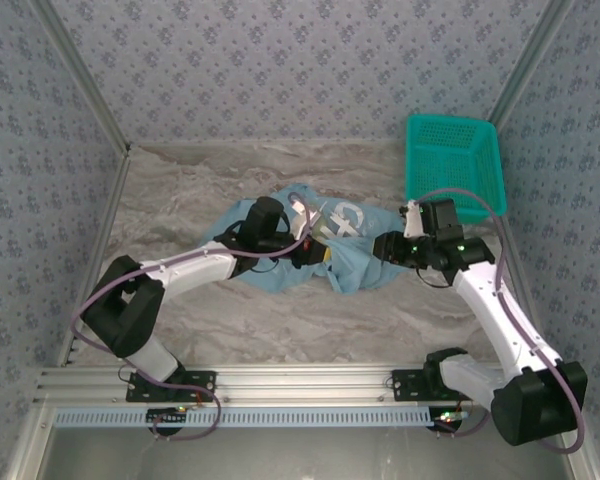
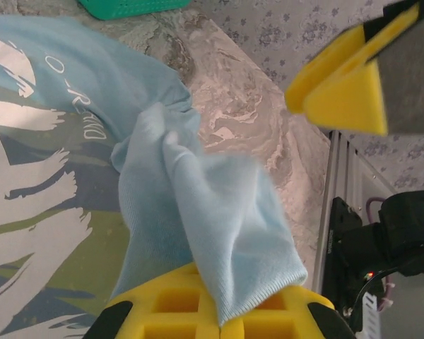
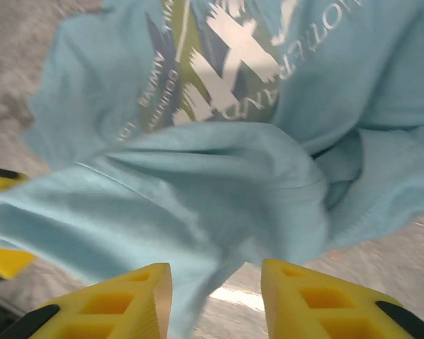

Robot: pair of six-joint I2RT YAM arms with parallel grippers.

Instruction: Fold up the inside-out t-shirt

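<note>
Top view: inside-out t-shirt (image 1: 355,268) bunched on worktop (image 1: 230,320), left of and nearer than teal basket (image 1: 450,165); left hand (image 1: 315,252) at its middle, right hand (image 1: 385,246) at the edge closest to the basket. Left wrist: hand clamped tight on a light-blue fold; whitish print beside it, basket corner beyond. Right wrist: fingers (image 3: 127,304) partly apart; cloth sags loose between them, not pinched.

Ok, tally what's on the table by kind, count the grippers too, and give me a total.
Light-blue t-shirt: 1
Teal mesh basket: 1
Grippers: 2, left gripper and right gripper
Total: 4
</note>
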